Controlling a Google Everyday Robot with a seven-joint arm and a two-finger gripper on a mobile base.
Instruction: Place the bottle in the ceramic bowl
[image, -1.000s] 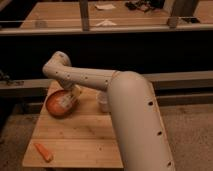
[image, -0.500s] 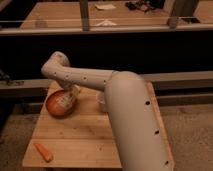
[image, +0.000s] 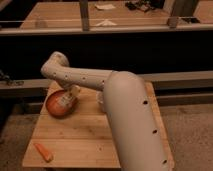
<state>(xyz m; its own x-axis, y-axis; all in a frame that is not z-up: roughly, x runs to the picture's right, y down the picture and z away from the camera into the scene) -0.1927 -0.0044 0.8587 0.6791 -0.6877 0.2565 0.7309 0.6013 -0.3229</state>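
The orange-brown ceramic bowl (image: 56, 106) sits at the back left of the small wooden table (image: 90, 135). My gripper (image: 66, 99) hangs over the bowl at the end of the white arm, reaching down toward it. A whitish object at the gripper, over the bowl's middle, looks like the bottle (image: 63, 101); whether it rests in the bowl or is held I cannot tell.
A white translucent cup (image: 101, 103) stands on the table right of the bowl, partly behind my arm. An orange carrot-like piece (image: 43, 152) lies near the front left corner. A dark railing and benches run behind the table.
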